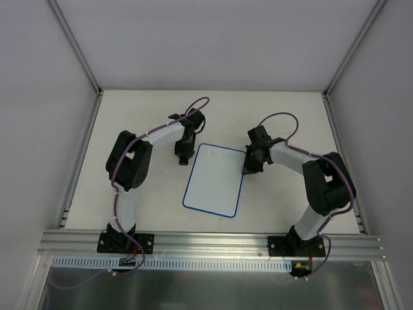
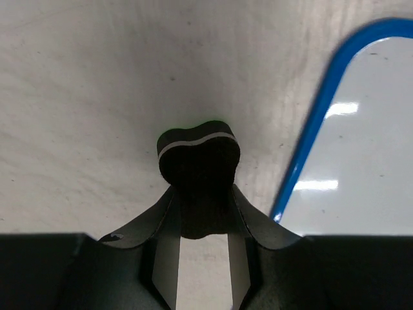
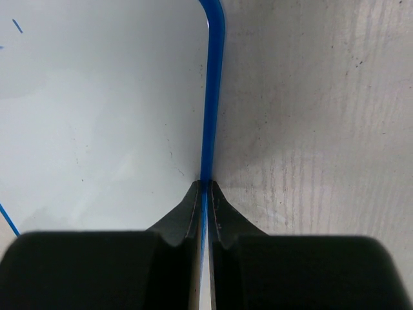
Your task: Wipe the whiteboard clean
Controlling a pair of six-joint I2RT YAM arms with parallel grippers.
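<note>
The whiteboard lies flat mid-table, white with a thin blue rim. Its face looks nearly blank, with one short blue stroke near a far corner. My left gripper hangs just left of the board's far left corner, shut on a small black eraser with a pale stripe. The eraser sits over bare table beside the board's rim. My right gripper is shut, its tips set right on the board's right-hand blue rim.
The pale table is boxed in by white walls with metal corner posts at the back and sides. An aluminium rail carrying both arm bases runs along the near edge.
</note>
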